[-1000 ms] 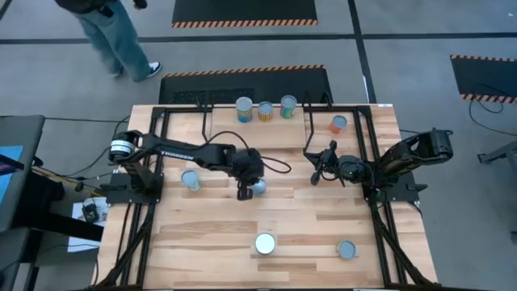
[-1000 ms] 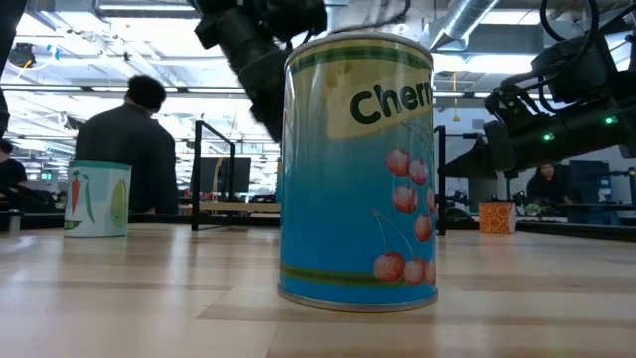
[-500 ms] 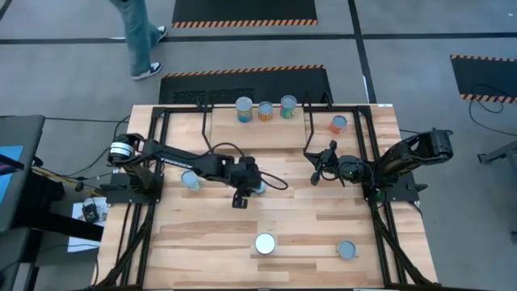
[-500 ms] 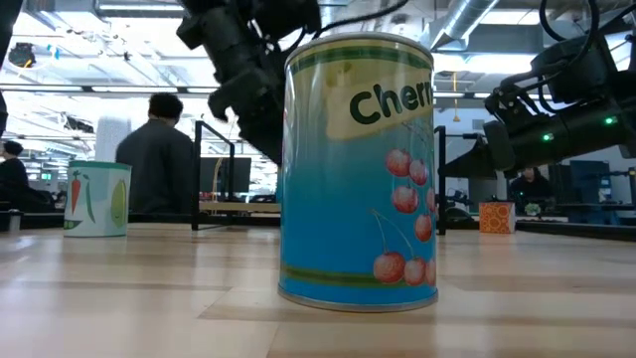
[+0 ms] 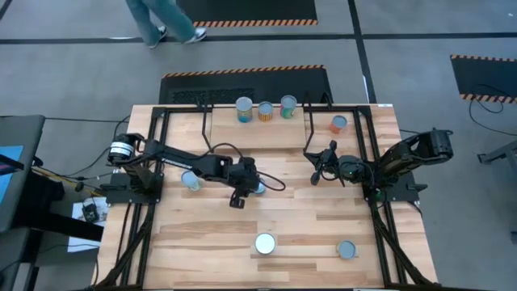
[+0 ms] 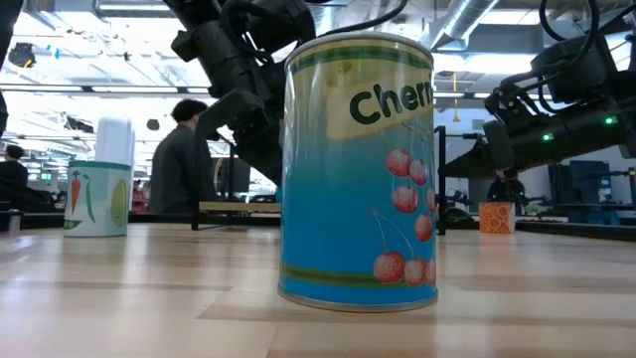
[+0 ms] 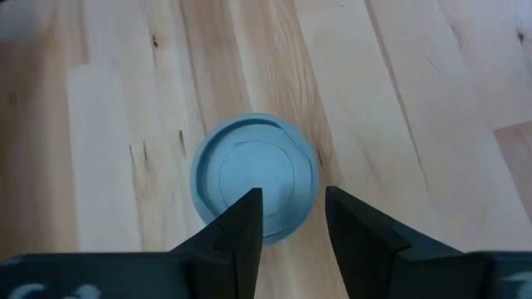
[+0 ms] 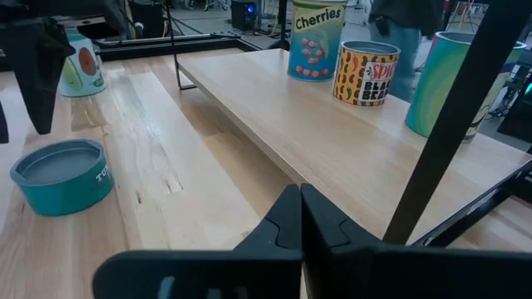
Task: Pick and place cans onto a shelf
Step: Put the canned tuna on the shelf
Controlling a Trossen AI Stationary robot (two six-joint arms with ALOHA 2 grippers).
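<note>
Counted from above, there are eight cans: three stand in a row on the shelf (image 5: 275, 129), a blue can (image 5: 244, 108), a yellow can (image 5: 265, 111) and a green can (image 5: 288, 106); an orange can (image 5: 338, 124) lies just right of the shelf; a low can (image 5: 191, 179) and a half-hidden can (image 5: 258, 187) sit below it; a white-topped can (image 5: 265, 243) and a grey-topped can (image 5: 346, 250) stand farthest from it; one shelf; two arms; one person (image 5: 166, 18) beyond the table.
</note>
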